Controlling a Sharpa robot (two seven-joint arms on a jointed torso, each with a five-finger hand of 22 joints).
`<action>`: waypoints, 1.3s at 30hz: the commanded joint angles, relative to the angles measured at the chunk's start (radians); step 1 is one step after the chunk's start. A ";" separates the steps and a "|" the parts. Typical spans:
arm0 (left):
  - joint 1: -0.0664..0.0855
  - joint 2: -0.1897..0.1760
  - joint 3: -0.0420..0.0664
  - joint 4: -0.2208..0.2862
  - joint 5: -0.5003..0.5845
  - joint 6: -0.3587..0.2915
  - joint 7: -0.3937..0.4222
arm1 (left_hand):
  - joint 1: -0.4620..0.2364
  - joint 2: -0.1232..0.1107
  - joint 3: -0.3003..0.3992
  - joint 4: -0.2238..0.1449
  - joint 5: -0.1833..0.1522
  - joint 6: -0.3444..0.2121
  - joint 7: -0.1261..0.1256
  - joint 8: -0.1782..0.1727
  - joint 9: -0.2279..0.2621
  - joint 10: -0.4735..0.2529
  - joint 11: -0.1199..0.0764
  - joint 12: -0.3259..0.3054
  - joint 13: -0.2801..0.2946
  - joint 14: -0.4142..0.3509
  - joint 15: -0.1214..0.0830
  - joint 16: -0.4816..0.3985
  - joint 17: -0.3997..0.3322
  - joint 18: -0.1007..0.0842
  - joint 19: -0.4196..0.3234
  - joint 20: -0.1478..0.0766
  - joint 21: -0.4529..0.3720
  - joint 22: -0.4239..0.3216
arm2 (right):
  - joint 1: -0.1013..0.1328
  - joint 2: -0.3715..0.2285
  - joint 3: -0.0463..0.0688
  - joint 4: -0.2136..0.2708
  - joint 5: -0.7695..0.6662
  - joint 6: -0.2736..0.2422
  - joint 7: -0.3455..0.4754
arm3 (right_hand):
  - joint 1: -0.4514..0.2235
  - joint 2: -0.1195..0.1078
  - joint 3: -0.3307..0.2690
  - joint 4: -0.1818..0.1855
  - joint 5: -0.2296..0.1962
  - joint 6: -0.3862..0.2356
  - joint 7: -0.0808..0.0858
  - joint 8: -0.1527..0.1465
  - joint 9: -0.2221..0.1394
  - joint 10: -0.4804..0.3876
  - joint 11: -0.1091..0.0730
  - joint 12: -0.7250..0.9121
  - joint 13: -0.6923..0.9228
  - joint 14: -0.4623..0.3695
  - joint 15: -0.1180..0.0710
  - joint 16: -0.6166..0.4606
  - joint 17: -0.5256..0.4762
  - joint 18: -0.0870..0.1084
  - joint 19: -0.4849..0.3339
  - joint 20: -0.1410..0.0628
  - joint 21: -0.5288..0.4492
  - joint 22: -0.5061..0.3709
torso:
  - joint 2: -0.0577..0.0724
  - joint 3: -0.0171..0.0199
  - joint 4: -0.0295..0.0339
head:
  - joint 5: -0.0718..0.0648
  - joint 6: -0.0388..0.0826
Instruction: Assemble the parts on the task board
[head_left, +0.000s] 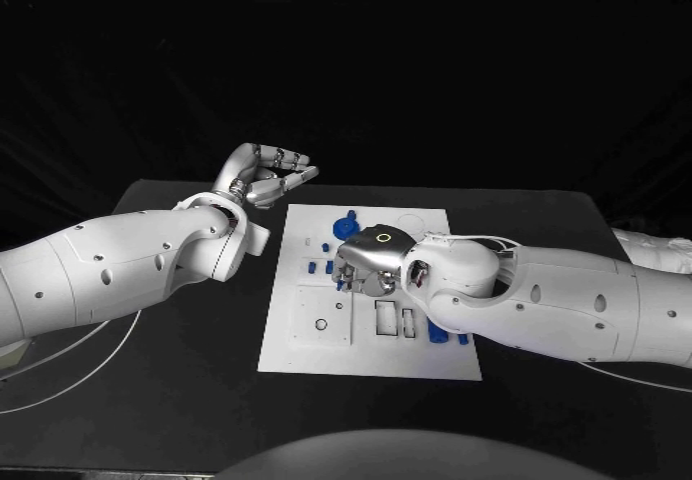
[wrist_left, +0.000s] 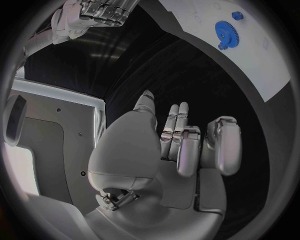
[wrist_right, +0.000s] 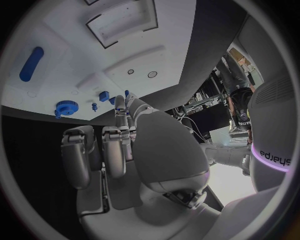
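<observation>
The white task board (head_left: 369, 345) lies in the middle of the black table (head_left: 173, 400), with small blue parts scattered over it: a blue gear (head_left: 346, 225) sits near the board's far edge, and a few more blue pieces (head_left: 437, 331) lie near its right side, close to the rectangular cut-outs. The right hand (head_left: 368, 262) hangs over the middle of the board, fingers pointing down among a cluster of blue parts (head_left: 317, 267); its fingertips (wrist_right: 120, 106) appear to meet one small blue piece, but I cannot tell whether they actually hold it. The left hand (head_left: 265, 173) is raised beyond the board's far left corner, well clear of the board, its fingers curled in on nothing.
</observation>
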 joint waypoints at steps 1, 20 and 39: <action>0.000 0.001 0.001 0.001 0.003 0.018 0.006 | -0.001 0.008 0.006 0.001 -0.004 0.007 -0.001 -0.003 -0.001 0.002 0.000 -0.003 -0.001 0.106 0.002 0.003 0.263 0.011 0.016 0.004 -0.006 0.219 | -0.001 0.004 0.000 0.003 -0.055 0.050 -0.003 | 0.007 -0.002 0.006 -0.003 0.003 0.001 0.003 0.005 0.013 -0.003 0.005 -0.004 -0.002 0.104 0.005 0.004 0.263 -0.007 0.105 0.006 0.005 0.263 | 0.000 0.0000 0.0003 | 0.000 -0.004; 0.000 0.000 0.001 0.001 0.003 0.019 0.005 | 0.000 0.011 0.007 0.001 -0.004 0.007 -0.001 -0.004 -0.001 0.001 0.000 -0.004 -0.001 0.106 0.002 0.003 0.263 0.011 0.016 0.004 -0.007 0.219 | -0.013 0.029 0.000 -0.013 -0.083 0.105 0.011 | 0.008 -0.003 0.007 -0.005 0.003 -0.001 0.004 0.003 0.013 -0.007 0.005 -0.005 -0.002 0.104 0.005 0.004 0.263 -0.007 0.105 0.006 0.005 0.263 | 0.000 0.0000 -0.0002 | -0.004 -0.010; 0.001 -0.003 0.001 0.006 0.003 0.018 0.004 | 0.000 0.011 0.007 0.001 -0.004 0.007 -0.001 -0.004 -0.001 0.001 0.000 -0.004 -0.001 0.106 0.002 0.003 0.263 0.011 0.016 0.004 -0.007 0.219 | -0.035 0.050 0.000 -0.039 -0.084 0.097 0.010 | 0.007 -0.004 0.008 -0.004 0.003 -0.003 0.005 0.001 0.012 -0.009 0.006 -0.005 -0.002 0.104 0.005 0.004 0.263 -0.007 0.105 0.007 0.005 0.263 | 0.001 -0.0007 0.0007 | -0.005 -0.017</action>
